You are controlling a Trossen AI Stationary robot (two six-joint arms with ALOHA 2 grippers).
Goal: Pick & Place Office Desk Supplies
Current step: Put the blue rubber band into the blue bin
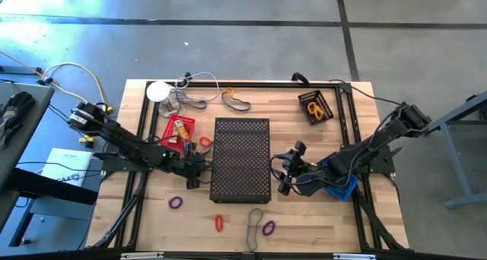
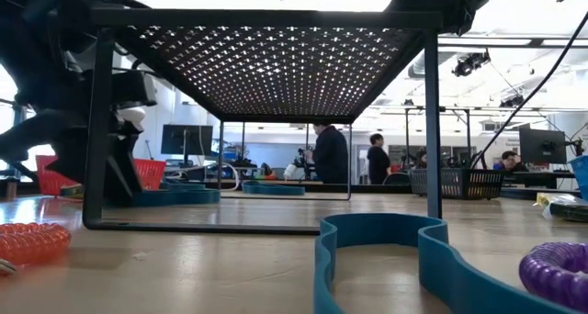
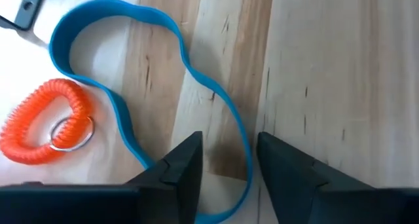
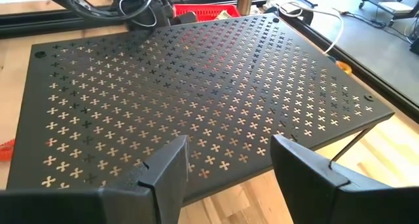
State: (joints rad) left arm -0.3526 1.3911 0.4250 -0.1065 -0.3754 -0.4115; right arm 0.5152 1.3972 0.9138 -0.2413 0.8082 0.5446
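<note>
High view: a black perforated stand point(image 1: 241, 158) sits mid-table, a red tray point(image 1: 169, 128) just off its far-left corner. Left gripper point(image 1: 196, 167) is low beside the stand's left edge — jaws narrowly parted astride a blue band point(image 3: 216, 99), an orange coil point(image 3: 40, 122) lying near. Right gripper point(image 1: 286, 171) waits at the stand's right edge, jaws half open. Purple loops point(image 1: 176, 203) and red ones lie along the near side.

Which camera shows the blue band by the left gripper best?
The left wrist view: the blue band loops across the wood, running between the open left gripper. In the high view the arm hides it; the low view cannot be matched confidently.
</note>
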